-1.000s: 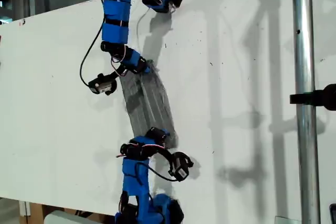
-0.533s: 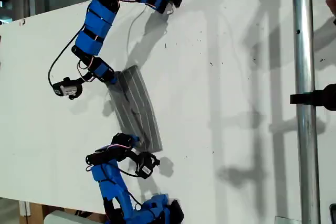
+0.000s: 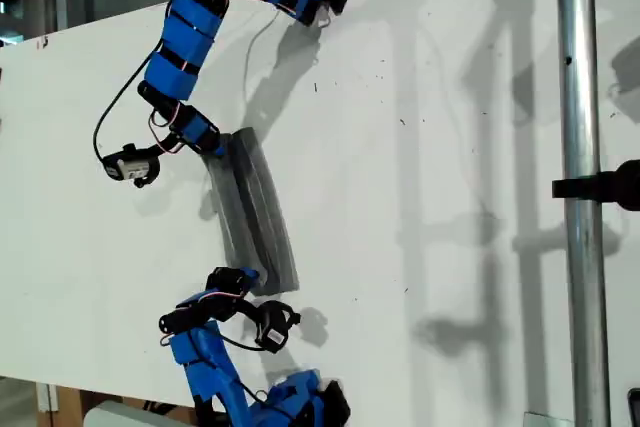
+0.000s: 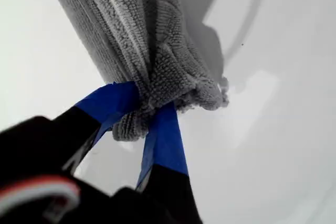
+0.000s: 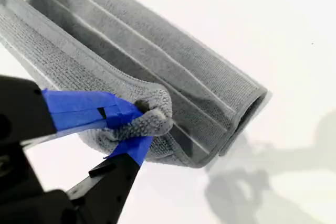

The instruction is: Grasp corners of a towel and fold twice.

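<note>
The towel (image 3: 251,212) lies folded into a long narrow strip on the table (image 3: 450,127), left of centre in the exterior view, running from upper left down to lower right. One arm reaches down from the top of that view and meets the strip's upper end; the other comes up from the bottom edge and meets its lower end. The wrist views do not settle which arm is which. My first gripper (image 4: 143,109) has a bunched towel end pinched between its tips. My second gripper (image 5: 140,124) pinches a corner (image 5: 152,114) folded over the layered strip. A pole (image 3: 585,187) stands upright at the exterior view's right.
</note>
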